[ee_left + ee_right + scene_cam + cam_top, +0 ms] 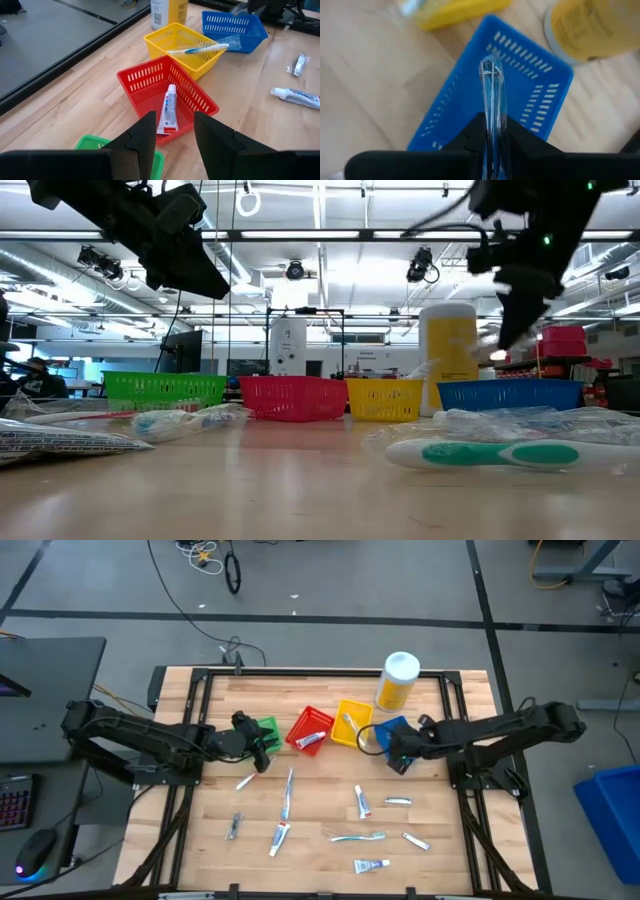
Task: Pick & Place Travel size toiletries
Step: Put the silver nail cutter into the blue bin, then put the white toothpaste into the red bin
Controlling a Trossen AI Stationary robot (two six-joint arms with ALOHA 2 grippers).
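Note:
My right gripper [493,142] hangs above the blue bin [470,107], shut on a slim clear-wrapped toiletry [492,85]; in the high view this gripper [398,760] is at the bin's near right corner. My left gripper [172,142] is open and holds nothing, above the green bin [90,145]. A toothpaste tube [168,107] lies in the red bin [145,82]. A toothbrush [197,49] rests across the yellow bin [170,37]. Several more toiletries lie on the near half of the table, among them a toothbrush [358,836] and a toothpaste tube [363,802]. My right gripper pinches the clear-wrapped toiletry between its two fingers at one end [493,131]. The fingers slant down from above. The item is seen edge-on and sticks out past the fingertips along their line, lifted clear over the blue bin.
A tall yellow bottle with a white cap [397,680] stands just beyond the blue bin. The four bins sit in a row across the table's far half. The loose items leave bare wood [320,800] between them on the near half.

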